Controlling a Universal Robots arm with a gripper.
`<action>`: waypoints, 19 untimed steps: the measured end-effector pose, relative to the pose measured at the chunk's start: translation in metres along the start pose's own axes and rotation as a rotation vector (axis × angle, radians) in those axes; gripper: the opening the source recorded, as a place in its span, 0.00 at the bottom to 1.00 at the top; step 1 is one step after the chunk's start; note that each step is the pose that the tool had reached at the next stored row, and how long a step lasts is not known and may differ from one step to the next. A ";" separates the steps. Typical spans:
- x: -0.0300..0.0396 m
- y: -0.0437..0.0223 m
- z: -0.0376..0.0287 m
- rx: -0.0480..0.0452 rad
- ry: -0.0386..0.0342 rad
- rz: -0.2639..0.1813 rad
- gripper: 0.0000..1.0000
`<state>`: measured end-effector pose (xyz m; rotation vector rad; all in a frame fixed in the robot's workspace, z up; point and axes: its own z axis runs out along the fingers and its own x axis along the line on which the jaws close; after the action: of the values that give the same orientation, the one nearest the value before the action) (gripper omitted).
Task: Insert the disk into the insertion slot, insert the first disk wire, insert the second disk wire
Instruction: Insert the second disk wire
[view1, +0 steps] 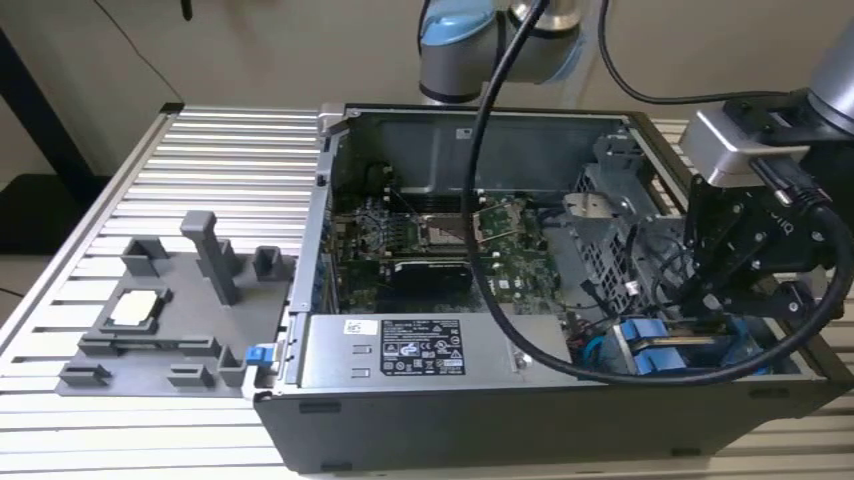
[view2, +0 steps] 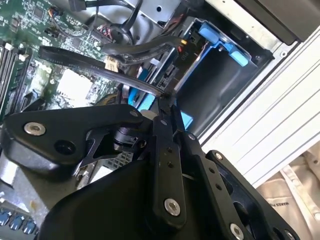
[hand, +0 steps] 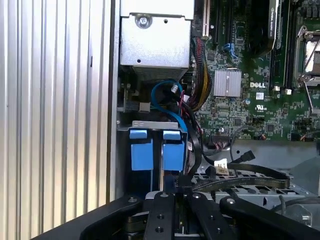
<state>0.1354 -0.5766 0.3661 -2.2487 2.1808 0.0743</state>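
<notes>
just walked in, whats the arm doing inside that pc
A single robot arm has its gripper down inside an open computer case that sits on a slatted table. The gripper is right at the insertion slot, the dark metal bay with blue fittings, and a black cable runs up close to it. Whether the disk is already seated in that bay cannot be told from these views.

arm (view1: 461, 50): one, grey with blue joint caps, wrist (view1: 747, 140) at the exterior view's right, angled downward. gripper (view1: 694, 300): black, linkage type; fingers (view2: 162, 150) drawn close together, tips nearly meeting, in both wrist views.
</notes>
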 end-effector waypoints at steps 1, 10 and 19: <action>0.0015 -0.0013 -0.0001 -0.0042 -0.0001 0.000 0.16; 0.0062 -0.0057 0.0014 -0.0126 -0.0246 0.001 0.16; 0.0065 -0.0059 0.0041 -0.0103 -0.0654 0.004 0.16</action>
<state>0.1414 -0.5828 0.3617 -2.2139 2.1576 0.1571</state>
